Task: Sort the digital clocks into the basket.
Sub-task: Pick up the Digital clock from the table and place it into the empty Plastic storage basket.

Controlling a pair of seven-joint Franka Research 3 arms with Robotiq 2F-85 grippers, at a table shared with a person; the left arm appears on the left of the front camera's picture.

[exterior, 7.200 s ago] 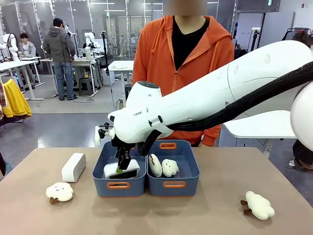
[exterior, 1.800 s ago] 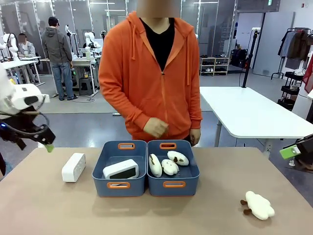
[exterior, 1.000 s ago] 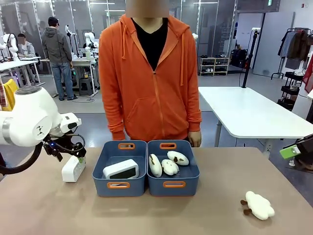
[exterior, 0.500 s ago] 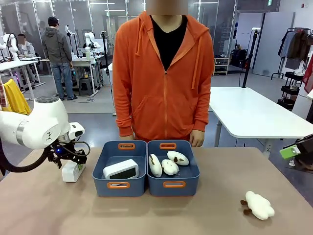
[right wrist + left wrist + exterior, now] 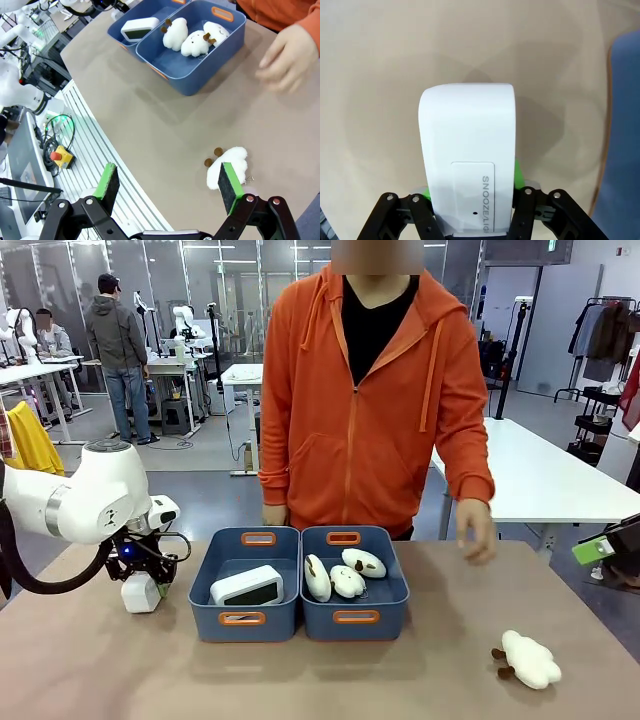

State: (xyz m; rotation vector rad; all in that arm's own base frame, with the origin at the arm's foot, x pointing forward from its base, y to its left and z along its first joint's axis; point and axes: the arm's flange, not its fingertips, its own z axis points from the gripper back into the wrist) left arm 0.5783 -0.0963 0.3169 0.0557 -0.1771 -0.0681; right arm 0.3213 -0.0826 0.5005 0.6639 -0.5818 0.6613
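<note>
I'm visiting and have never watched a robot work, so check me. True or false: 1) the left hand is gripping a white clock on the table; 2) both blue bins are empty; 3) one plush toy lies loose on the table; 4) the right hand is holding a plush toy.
1) True: the left hand is shut on the white clock, which sits on the table left of the bins.
2) False: the left bin holds another clock, and the right bin holds three plush toys.
3) True: a loose plush toy lies near the table's right side.
4) False: the right hand is open and holds nothing.
</note>
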